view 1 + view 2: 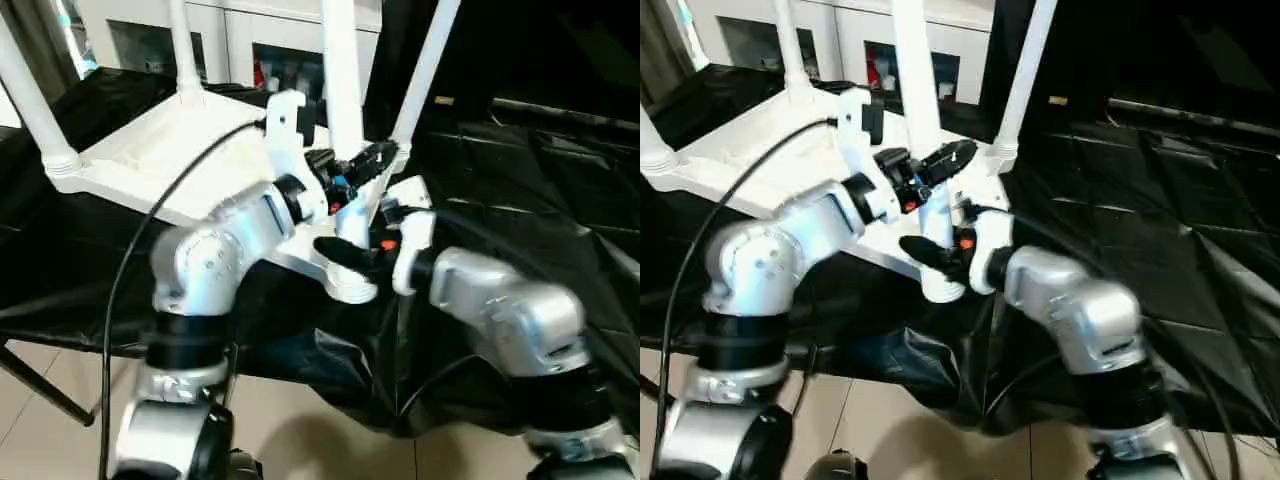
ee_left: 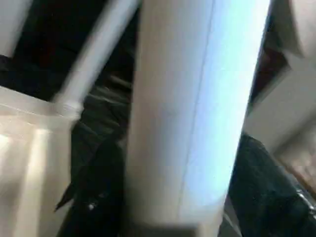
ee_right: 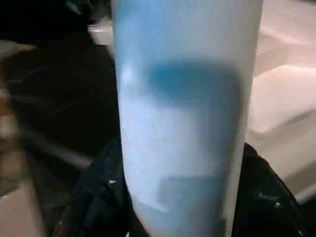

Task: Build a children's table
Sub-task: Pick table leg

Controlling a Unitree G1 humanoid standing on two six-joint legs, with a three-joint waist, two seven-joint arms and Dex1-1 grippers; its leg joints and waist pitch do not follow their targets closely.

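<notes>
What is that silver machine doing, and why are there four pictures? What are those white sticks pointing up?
It is a robot with two silver arms, and it is building a children's table. The two wide pictures come from cameras in its head, looking down past its arms. The two close-up pictures come from little cameras on its wrists.

The table top lies upside down on a black sheet. The white sticks are the table's legs, standing up from its corners.

Each arm ends in a gripper with two black fingers. The left gripper and the right gripper are both at the nearest leg, one higher, one lower near the socket. The right one is closed around that leg. The wrist pictures show that leg from very close, so it looks huge. Behind stands a white cabinet.
</notes>
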